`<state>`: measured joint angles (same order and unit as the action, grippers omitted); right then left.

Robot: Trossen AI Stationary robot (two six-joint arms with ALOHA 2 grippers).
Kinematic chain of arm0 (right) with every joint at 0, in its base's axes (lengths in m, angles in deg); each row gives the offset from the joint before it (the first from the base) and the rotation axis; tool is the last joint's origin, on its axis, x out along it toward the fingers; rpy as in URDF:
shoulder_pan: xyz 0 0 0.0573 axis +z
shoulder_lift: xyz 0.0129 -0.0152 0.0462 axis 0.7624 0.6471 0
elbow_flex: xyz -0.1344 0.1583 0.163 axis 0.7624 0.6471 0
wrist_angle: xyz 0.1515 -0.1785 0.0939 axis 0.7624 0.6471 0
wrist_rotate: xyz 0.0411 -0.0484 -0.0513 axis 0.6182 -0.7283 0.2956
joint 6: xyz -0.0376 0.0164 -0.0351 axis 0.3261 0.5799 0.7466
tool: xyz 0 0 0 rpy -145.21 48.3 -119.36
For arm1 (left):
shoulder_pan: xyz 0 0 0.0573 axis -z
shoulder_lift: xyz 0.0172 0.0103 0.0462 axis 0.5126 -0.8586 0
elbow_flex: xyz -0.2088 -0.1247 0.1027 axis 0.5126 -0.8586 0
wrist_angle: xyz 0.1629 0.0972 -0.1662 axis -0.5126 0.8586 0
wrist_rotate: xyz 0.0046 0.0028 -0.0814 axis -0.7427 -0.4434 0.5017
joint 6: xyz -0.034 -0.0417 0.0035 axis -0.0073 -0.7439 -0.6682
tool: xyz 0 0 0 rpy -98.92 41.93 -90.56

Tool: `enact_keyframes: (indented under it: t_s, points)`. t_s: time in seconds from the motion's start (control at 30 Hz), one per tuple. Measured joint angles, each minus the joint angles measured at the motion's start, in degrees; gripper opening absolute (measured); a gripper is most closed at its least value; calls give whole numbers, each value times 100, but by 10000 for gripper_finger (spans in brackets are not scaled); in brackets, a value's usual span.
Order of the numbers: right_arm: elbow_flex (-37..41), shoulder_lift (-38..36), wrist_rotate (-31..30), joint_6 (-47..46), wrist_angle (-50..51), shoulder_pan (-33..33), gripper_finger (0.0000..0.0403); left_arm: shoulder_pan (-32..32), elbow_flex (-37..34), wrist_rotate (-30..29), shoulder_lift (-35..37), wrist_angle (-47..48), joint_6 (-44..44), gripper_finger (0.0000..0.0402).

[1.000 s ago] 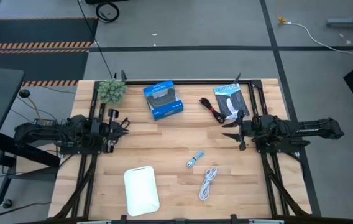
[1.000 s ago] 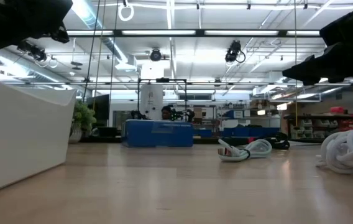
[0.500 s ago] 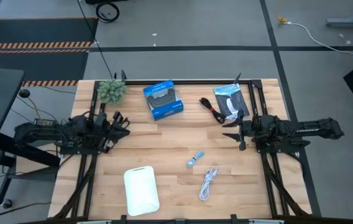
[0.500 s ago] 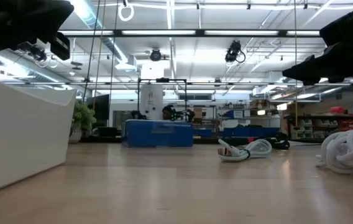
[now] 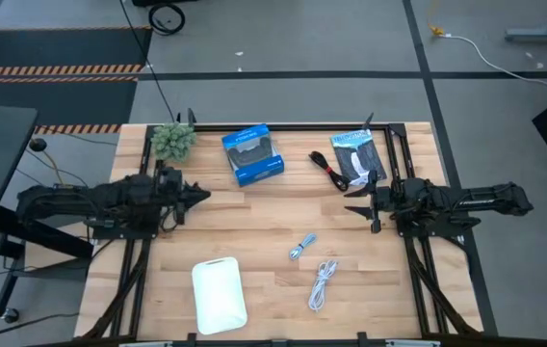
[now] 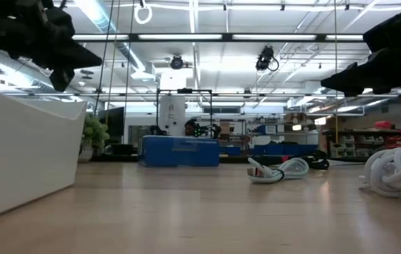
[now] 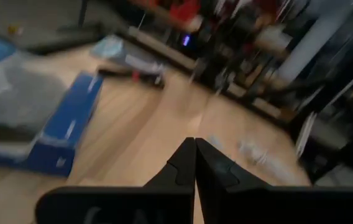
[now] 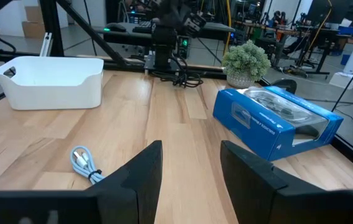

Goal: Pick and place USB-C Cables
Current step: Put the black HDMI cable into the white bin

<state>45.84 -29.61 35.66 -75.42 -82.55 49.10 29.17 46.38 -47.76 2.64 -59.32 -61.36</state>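
Three cables lie loose on the wooden table: a short silvery-blue bundle (image 5: 301,247) (image 8: 83,163) (image 6: 278,171) near the middle, a white bundle (image 5: 323,284) (image 6: 397,169) nearer the near edge, and a red-and-black one (image 5: 329,171) at the far side beside the packet. The last is a black cable with a red tie. My left gripper (image 5: 199,195) (image 7: 194,144) is shut and empty, level above the table's left part, pointing right. My right gripper (image 5: 354,210) (image 8: 191,152) is open and empty at the right side, pointing left toward the silvery-blue bundle.
A white bin (image 5: 220,294) (image 8: 52,81) stands near the near edge, left of the cables. A blue box (image 5: 252,154) (image 8: 276,121), a small plant (image 5: 172,140) and a flat black-and-blue packet (image 5: 355,159) line the far edge. Bare wood lies between the two grippers.
My left gripper has swung out toward the table's right, turning as it went, and now points along the table toward the middle. The right arm and all cables have stayed where they were.
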Motion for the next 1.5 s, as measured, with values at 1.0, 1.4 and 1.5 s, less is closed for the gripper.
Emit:
enact_keyframes:
  t_s: [1.0,1.4,1.5]
  points:
    - [1,-1,0,0,0,-1,169,-37,2098,-42,-3641,5216,-1193,130]
    - [0,0,0,0,0,1,169,-1128,2294,311,-4322,5431,-449,268]
    - [0,0,1,0,0,0,169,-1502,2294,407,-4313,5400,-179,282]
